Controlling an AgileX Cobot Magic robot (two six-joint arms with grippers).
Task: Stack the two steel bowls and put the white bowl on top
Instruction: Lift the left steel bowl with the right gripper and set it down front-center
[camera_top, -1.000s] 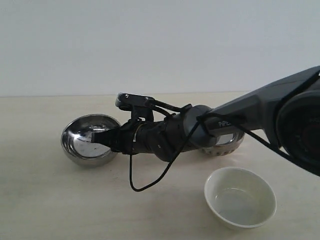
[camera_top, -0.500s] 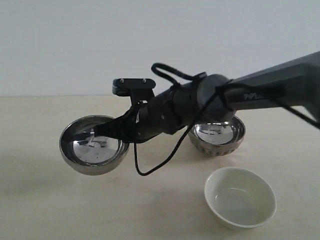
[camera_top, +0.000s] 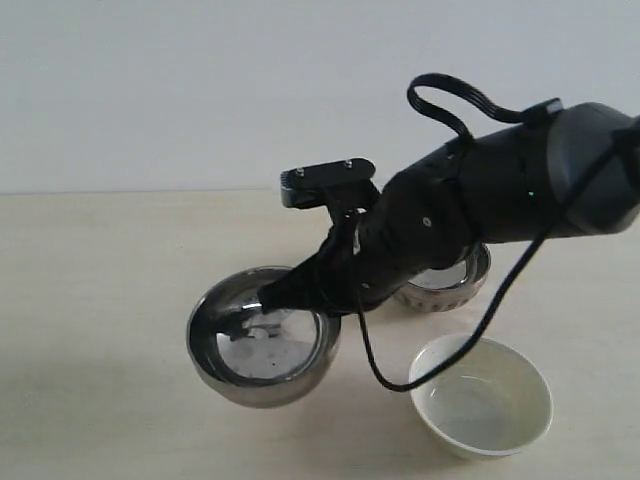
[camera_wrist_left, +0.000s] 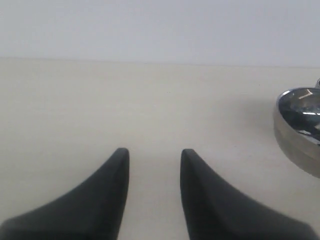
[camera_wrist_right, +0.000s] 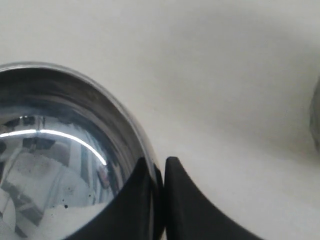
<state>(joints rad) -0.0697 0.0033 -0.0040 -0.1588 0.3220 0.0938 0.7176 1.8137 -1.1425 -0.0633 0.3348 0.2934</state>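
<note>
Now right fingers (camera_wrist_right: 190, 215) pinch smooth steel bowl (camera_top: 250, 385) beside ribbed bowl (camera_top: 450, 291) and white bowl (camera_top: 480, 395).

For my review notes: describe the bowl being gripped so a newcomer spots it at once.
Follow the black arm down to the right tool, shut on a rim. That smooth steel bowl is leftmost of three; the ribbed steel bowl sits half hidden behind the arm, and the white bowl is not metal.

Left hand (camera_wrist_left: 153, 151) (jaws apart) over the beige table (camera_wrist_left: 150, 100), a steel bowl (camera_wrist_left: 300, 137) nearby
</note>
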